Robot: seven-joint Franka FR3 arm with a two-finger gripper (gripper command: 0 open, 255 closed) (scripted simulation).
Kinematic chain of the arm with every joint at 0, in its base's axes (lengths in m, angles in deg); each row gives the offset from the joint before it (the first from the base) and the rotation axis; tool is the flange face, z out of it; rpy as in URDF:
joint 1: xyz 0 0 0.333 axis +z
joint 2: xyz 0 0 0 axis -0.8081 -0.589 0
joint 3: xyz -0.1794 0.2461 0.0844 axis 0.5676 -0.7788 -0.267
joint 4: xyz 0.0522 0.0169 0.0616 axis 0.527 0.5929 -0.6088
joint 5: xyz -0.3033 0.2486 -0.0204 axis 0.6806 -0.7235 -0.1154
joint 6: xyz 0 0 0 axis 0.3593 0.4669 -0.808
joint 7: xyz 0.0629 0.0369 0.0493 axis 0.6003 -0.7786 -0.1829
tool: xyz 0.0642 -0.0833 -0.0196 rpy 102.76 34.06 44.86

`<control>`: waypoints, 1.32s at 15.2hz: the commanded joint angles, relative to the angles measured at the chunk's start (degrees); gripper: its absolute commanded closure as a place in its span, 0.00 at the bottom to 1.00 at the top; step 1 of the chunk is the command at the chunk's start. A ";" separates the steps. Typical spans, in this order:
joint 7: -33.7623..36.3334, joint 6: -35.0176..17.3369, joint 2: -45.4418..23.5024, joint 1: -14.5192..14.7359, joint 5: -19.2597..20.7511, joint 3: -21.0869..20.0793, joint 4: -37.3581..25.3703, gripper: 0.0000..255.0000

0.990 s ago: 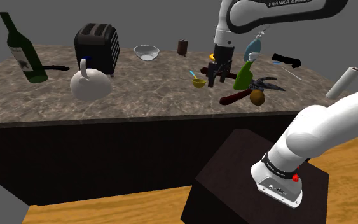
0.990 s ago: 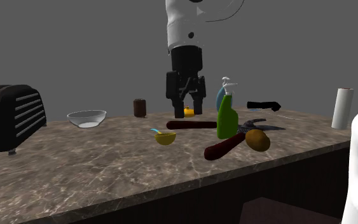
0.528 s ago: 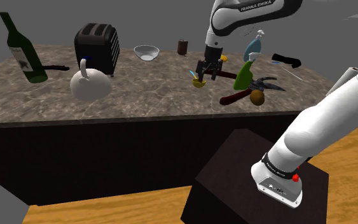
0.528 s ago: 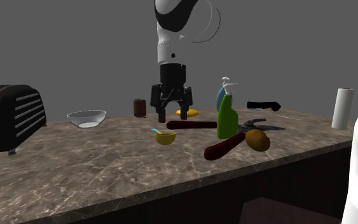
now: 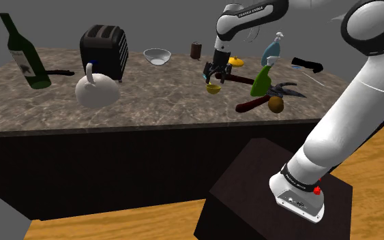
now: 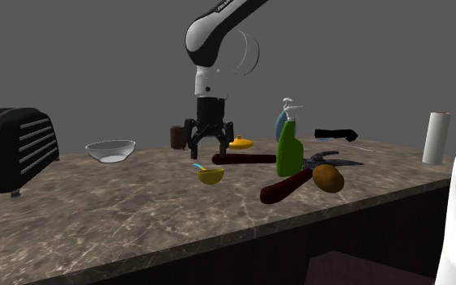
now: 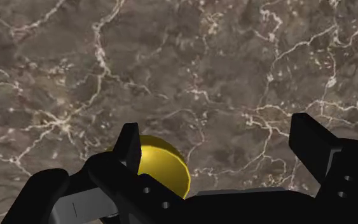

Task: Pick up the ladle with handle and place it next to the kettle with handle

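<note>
Bottle (image 5: pixel 24 53): green, tilted, upper left of the shoulder view, on the marbled desk (image 5: pixel 149 102).
Toaster (image 5: pixel 105 49): black, right of the bottle, near the desk's far edge.
Kettle (image 5: pixel 96 91): white and round, handle loop on top, just in front of the toaster, left of centre.
Bowl (image 5: pixel 157 56): pale, upper centre, near the far edge.
Cup (image 5: pixel 196 50): dark brown, right of the bowl.
Tool (image 5: pixel 217 75): black, open and holding nothing, its 2 fingers spread and pointing down, low over the desk, upper centre-right.
Ladle (image 5: pixel 214 88): yellow bowl with a short blue handle, lying on the desk just below the tool, well apart from the kettle and to its right. In the wrist view its yellow bowl sits beside 1 finger (image 7: pixel 130 143), partly hidden behind it; nothing clasps it.
Spray bottle (image 5: pixel 262 82): green, upright, right of the tool.
Lump (image 5: pixel 275 104): brown and round, just in front of the spray bottle.
Arm (image 5: pixel 361 88): white, right side of the shoulder view.
Stand (image 5: pixel 252 198): dark box, lower right.
</note>
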 commanded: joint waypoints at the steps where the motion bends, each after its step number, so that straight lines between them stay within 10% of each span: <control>1: 0.75 -1.10 -3.94 -0.75 -0.77 0.73 -3.18 0.00; 11: 3.80 -2.53 -21.46 -5.54 -5.45 3.92 -20.50 0.00; 20: 3.29 -7.40 -23.65 -5.15 -6.22 3.41 -17.83 0.00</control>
